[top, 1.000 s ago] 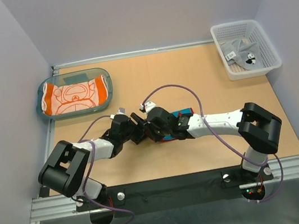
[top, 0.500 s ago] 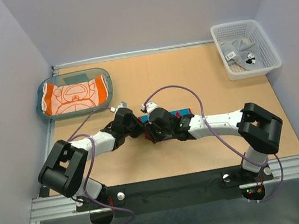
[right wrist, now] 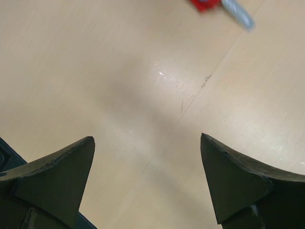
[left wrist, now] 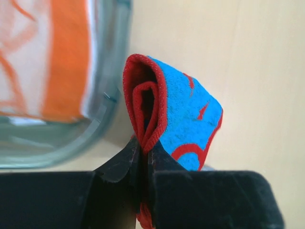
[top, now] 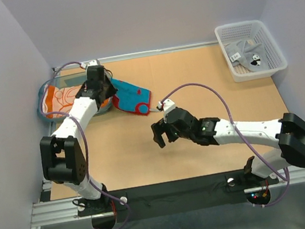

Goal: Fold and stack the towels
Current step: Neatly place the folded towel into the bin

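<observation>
The left gripper (left wrist: 143,155) is pinched tight on the folded red and blue towel (left wrist: 183,112), which sticks out just in front of its fingers, likely so the fold stays neat. Just to the left of that hand sits the teal tray (left wrist: 102,119) with the orange towel (left wrist: 62,57) inside, a good spot to stack it. The right gripper (right wrist: 147,157) hangs with its 2 fingers apart, holding nothing.
</observation>
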{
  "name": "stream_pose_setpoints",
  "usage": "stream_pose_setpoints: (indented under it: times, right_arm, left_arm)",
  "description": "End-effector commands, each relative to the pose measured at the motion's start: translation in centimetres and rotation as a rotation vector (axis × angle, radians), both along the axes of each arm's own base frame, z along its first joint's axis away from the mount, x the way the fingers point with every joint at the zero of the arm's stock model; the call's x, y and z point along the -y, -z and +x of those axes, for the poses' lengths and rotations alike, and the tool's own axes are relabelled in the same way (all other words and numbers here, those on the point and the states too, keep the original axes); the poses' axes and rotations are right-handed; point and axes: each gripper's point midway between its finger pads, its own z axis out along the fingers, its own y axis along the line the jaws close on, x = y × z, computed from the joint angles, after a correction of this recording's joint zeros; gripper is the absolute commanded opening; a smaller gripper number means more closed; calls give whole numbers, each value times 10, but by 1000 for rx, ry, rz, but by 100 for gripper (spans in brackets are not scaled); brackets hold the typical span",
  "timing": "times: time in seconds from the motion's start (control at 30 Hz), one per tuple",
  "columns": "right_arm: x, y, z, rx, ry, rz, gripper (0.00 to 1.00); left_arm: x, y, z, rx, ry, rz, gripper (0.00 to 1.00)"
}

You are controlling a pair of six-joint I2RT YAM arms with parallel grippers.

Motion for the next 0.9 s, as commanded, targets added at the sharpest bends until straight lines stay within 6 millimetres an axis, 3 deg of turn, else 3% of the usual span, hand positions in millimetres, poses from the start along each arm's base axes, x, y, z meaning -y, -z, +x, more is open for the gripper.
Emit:
stream_pose_setpoints:
  times: [0.0, 0.03, 0.07, 0.13, 0.17, 0.27, 0.4, 0.43, 0.53, 0.57, 0.63, 0.87]
  right_arm:
    - [20, -1, -2, 7, 49, -25, 97]
    - [26, -1, -3, 9, 63, -35, 100]
    - [29, 0, -4, 11, 65, -45, 100]
    - [36, 3, -4, 9, 76, -76, 100]
    - [38, 5, -4, 12, 76, -89, 100]
    - [45, 12, -4, 4, 84, -132, 100]
    - [46, 14, -2, -2, 77, -161, 100]
    - [46, 15, -2, -3, 69, -174, 100]
    - [41, 14, 1, -7, 57, -191, 100]
    - [40, 13, 2, -1, 48, -200, 100]
    - [36, 14, 4, 1, 31, -220, 100]
    - [30, 26, 6, -23, 4, -266, 100]
  left_arm:
    - [-59, -41, 16, 4, -33, 240, 0]
    - [-73, -39, 18, -27, -49, 298, 0]
    - [-88, -56, 26, -4, -87, 316, 0]
    - [-107, -56, 29, -40, -112, 366, 0]
    - [-119, -67, 34, -25, -123, 405, 0]
    - [-153, -76, 41, -43, -163, 516, 0]
    - [-186, -70, 49, -108, -147, 650, 0]
    - [-198, -59, 49, -155, -160, 680, 0]
    - [-204, -44, 56, -200, -127, 704, 0]
    - [-218, -42, 56, -212, -146, 700, 0]
    - [-225, -39, 61, -219, -152, 722, 0]
    - [-246, -21, 69, -240, -183, 749, 0]
